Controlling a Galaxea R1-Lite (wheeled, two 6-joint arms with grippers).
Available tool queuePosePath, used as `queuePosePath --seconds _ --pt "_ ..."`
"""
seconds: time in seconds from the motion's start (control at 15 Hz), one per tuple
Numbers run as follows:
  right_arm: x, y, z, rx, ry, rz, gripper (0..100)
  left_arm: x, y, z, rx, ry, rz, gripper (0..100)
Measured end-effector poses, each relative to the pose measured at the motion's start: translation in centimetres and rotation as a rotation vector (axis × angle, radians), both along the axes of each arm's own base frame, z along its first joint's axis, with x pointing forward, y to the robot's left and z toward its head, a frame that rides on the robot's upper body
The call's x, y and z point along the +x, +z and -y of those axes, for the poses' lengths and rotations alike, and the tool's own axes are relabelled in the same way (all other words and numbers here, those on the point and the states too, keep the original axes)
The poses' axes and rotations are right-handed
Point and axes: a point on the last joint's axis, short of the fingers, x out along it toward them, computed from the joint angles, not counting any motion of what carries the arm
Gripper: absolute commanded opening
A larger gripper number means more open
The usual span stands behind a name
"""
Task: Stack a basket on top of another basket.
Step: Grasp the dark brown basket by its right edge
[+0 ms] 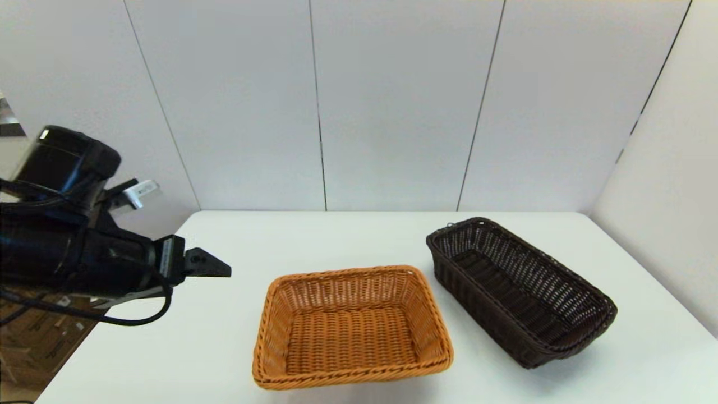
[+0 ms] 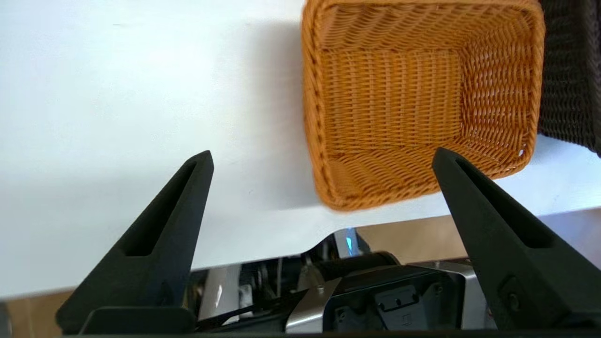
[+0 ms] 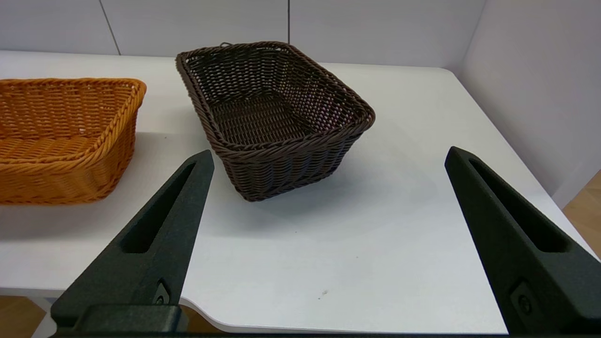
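The dark brown basket [image 1: 519,289] sits empty on the right of the white table [image 1: 185,348], angled, its far end toward the back. The orange-tan basket [image 1: 350,325] sits empty beside it at the table's middle front, a small gap between them. My left gripper [image 1: 213,264] hovers above the table's left part, well left of the orange basket [image 2: 413,94], and stands open and empty [image 2: 323,159]. Out of the head view, my right gripper [image 3: 328,156] is open and empty by the front edge, facing the dark basket [image 3: 272,112].
Grey wall panels [image 1: 392,112] close off the back, and another wall [image 1: 673,185] runs along the right side. Beyond the table's left edge are cardboard boxes. Bare table surface lies left of the orange basket [image 3: 61,136] and in front of the dark one.
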Motion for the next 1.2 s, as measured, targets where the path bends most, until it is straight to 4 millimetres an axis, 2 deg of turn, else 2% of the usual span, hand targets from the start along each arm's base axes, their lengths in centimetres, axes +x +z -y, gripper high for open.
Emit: queuePosePath --seconds 0.27,0.47,0.73,0.93,1.2 --pt "0.0 0.0 0.0 0.000 0.000 0.000 100 -6.7 2.1 -1.8 0.060 0.082 0.140 100" --pt "0.0 0.0 0.0 0.000 0.000 0.000 100 -12.3 2.1 -3.3 0.111 0.156 0.235 100" --pt "0.0 0.0 0.0 0.000 0.000 0.000 100 -18.8 0.7 -5.1 0.151 0.235 0.341 100" --pt "0.0 0.0 0.0 0.000 0.000 0.000 100 -22.8 -0.9 -5.9 0.150 0.272 0.371 100" --pt "0.0 0.0 0.0 0.000 -0.001 0.000 100 -26.3 -2.8 -6.1 0.148 0.353 0.419 100"
